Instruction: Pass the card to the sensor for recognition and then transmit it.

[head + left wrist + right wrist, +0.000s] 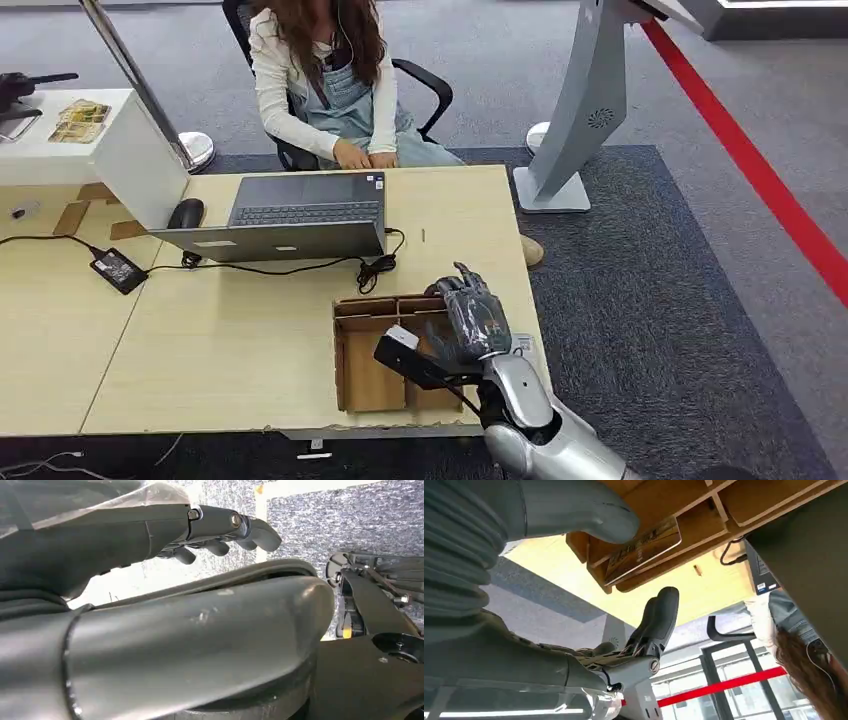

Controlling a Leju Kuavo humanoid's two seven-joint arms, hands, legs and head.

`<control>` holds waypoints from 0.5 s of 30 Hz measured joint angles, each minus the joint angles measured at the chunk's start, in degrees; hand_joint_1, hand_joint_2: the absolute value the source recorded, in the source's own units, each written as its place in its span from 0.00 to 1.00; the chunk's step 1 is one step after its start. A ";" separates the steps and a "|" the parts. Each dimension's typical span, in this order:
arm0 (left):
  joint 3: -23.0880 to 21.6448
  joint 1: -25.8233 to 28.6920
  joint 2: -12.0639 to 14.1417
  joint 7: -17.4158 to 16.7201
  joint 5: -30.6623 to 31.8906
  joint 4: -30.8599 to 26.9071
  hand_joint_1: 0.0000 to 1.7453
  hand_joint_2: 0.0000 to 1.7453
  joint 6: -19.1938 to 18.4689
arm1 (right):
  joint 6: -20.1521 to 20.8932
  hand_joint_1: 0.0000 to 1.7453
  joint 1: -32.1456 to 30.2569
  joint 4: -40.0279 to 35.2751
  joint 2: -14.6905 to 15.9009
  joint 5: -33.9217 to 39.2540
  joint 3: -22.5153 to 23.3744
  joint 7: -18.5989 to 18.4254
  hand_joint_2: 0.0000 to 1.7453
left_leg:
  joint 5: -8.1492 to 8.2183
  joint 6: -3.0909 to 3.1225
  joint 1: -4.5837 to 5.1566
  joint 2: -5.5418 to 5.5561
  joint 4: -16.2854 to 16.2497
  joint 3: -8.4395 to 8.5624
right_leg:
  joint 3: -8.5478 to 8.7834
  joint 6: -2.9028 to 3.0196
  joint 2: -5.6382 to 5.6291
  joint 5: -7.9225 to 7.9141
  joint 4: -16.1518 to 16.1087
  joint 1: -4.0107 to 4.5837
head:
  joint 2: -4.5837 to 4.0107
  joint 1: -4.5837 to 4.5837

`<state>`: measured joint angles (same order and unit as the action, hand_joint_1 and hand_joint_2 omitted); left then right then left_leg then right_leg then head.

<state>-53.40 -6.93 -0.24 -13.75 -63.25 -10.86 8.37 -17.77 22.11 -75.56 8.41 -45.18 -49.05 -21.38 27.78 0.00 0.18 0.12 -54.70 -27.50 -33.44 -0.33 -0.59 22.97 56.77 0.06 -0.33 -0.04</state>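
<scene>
Reaching over the near right part of the pale wooden desk (250, 330), the robot's right hand (472, 318) hovers above the brown cardboard tray (365, 375). Its fingers (659, 617) are spread, grasping nothing. A printed card (644, 550) lies inside the tray. The left hand (220, 527) hangs with fingers loosely curled, holding nothing.

Matt cardboard tray (372, 380); glossy card (644, 550); smooth wooden table (220, 340)

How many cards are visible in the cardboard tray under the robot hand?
1. One card lies in a compartment of the cardboard tray, below the right robot hand. More may be hidden under the hand.
</scene>
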 joint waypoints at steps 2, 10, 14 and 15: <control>-0.11 0.00 0.00 0.00 0.00 0.00 0.00 0.00 0.04 | -0.02 0.45 -0.05 0.06 -0.02 -0.34 0.00 0.00 1.00 | 0.00 0.00 0.00 0.00 0.00 0.00 | 0.00 0.00 0.00 0.00 0.00 0.00 | 0.00 0.00; -0.15 -0.01 0.00 0.13 -0.15 0.00 0.00 0.00 0.57 | -0.04 0.45 -0.26 0.09 -0.07 -0.96 0.00 0.00 1.00 | 0.00 0.00 0.00 0.00 0.00 0.00 | 0.00 0.00 0.00 0.00 0.00 0.00 | 0.00 0.00; -0.15 -0.01 0.00 0.24 -0.15 0.00 0.00 0.00 0.65 | -0.09 0.45 -0.32 0.35 -0.11 -0.96 0.00 0.00 1.00 | 0.00 0.00 0.00 0.00 0.00 -0.01 | 0.00 0.00 0.00 0.00 0.00 0.00 | 0.00 0.00; -0.15 0.00 0.00 0.35 -0.15 0.00 0.00 0.00 0.68 | -0.11 0.45 -0.38 0.37 -0.13 -0.96 -0.02 0.00 1.00 | 0.00 0.00 0.00 0.00 0.00 -0.01 | 0.00 0.00 0.00 0.00 0.00 0.00 | 0.00 0.00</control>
<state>-53.55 -6.93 -0.24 -13.40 -63.41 -10.86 9.05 -17.88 21.74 -75.19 8.28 -46.14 -49.07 -21.38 27.78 0.00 0.18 0.12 -54.70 -27.51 -33.44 -0.33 -0.59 22.97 56.77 0.06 -0.33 -0.04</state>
